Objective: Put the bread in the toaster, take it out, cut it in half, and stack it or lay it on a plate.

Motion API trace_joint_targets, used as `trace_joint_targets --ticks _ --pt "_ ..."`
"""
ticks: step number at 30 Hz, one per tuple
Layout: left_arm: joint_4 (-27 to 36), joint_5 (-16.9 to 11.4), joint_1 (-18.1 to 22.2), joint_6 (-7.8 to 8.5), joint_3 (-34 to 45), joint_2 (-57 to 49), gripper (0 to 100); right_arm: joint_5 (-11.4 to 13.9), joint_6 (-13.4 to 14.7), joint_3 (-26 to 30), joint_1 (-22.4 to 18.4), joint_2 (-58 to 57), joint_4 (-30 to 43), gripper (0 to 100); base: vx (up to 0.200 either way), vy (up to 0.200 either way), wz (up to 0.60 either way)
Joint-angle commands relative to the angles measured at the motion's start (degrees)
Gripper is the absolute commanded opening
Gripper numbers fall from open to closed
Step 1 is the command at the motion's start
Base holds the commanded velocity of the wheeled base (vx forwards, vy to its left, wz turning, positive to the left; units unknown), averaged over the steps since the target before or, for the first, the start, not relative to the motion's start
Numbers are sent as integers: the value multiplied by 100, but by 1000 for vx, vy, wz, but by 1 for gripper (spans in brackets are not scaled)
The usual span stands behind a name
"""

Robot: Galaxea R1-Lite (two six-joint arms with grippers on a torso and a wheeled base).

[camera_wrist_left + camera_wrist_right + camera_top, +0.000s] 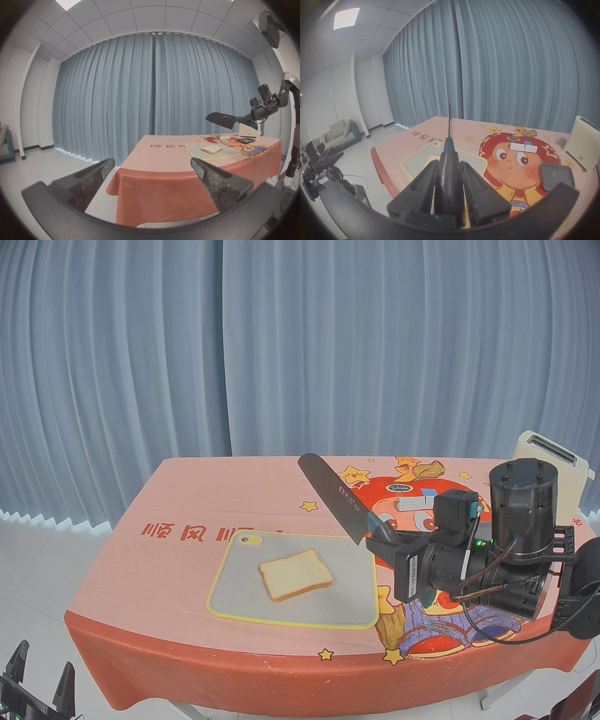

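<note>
Bread (295, 574): one slice, uncut, lying flat near the middle of the grey cutting board (350, 609) (yellow rim). The board sits on the table (187, 502), which has a pink printed cloth, towards the near edge.

Knife (331, 493): dark blade, raised in the air over the board's far right corner, tip angled up and away. It is clear of both bread and board; the left wrist view shows it well above the tabletop.

Right gripper (448, 165): fingers clamped on the knife's handle from both sides, blade running straight out ahead of them.

Toaster (553, 465): cream, upright at the table's far right corner. No bread is visible at its top slot.

Plate (557, 175): dark, square, lying on the cloth near the toaster, right of the board.

Left gripper (152, 164): jaws spread wide, holding nothing, low off the table's near left corner, well apart from the board.

Blue-grey curtain (187, 334) behind the table.
</note>
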Motion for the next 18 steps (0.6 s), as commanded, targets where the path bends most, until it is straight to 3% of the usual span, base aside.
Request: trace_joint_targets --ticks 1,18 --pt "-13 11 4 -1 101 9 100 1 -7 34 5 7 -6 0 0 0 0" --pt "-13 11 21 -36 101 0 100 -8 -25 95 32 -28 3 0 0 0 0"
